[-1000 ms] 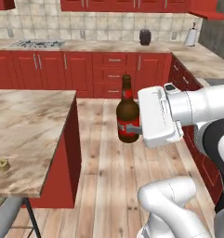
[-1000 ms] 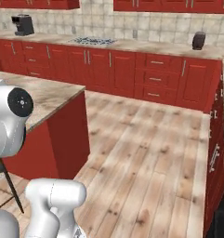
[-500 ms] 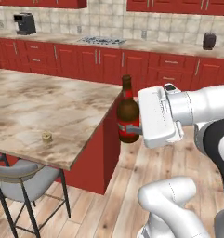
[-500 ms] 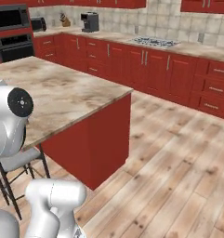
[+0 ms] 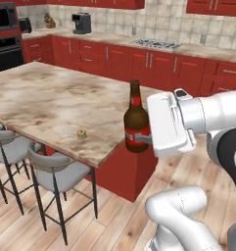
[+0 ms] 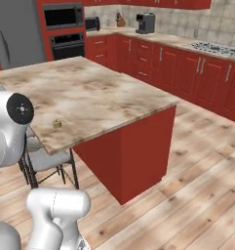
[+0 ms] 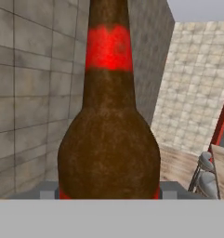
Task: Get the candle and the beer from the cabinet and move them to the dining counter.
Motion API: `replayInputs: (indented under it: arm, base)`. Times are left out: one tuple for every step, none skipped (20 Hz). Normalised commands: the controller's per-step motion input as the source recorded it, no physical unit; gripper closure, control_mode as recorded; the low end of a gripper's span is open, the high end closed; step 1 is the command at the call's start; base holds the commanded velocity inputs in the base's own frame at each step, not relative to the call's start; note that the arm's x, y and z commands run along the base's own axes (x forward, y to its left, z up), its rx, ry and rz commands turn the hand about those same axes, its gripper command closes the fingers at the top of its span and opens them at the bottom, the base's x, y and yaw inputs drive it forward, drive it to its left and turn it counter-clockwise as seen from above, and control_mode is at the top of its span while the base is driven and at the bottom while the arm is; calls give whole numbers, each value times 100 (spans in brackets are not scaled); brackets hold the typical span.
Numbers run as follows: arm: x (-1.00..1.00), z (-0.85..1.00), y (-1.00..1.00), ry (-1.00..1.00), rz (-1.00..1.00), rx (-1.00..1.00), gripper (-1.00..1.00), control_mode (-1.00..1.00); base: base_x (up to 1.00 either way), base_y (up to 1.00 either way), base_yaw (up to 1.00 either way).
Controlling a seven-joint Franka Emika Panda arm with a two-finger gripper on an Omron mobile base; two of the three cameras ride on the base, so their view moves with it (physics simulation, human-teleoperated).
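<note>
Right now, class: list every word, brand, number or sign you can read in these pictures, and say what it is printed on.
None can be read.
Beer label: plain red, with no lettering visible.
Microwave and oven: no markings legible.
Coffee machine: too small to tell.

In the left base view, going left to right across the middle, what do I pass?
Chairs → candle on the dining counter → beer → gripper holding it.
</note>
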Motion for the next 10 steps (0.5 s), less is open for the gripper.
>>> replayInputs:
  arm:
    - [0, 0, 0, 0, 0, 0, 100, 100]
    - [0, 0, 0, 0, 0, 0, 100, 100]
    - [0, 0, 0, 0, 0, 0, 100, 100]
    - [0, 0, 0, 0, 0, 0, 100, 100]
    - [0, 0, 0, 0, 0, 0, 100, 100]
    - [0, 0, 0, 0, 0, 0, 100, 100]
    - [0, 0, 0, 0, 0, 0, 100, 100]
    - [0, 0, 0, 0, 0, 0, 100, 100]
    - [0, 0, 0, 0, 0, 0, 100, 100]
    - [0, 0, 0, 0, 0, 0, 100, 100]
  base:
    - [66, 5, 22]
    - [73, 16, 17]
    - [77, 32, 8]
    - [80, 37, 0]
    - [76, 43, 0]
    - [67, 49, -5]
    - [63, 50, -10]
    - [59, 63, -17]
    - [61, 74, -21]
    - [52, 79, -24]
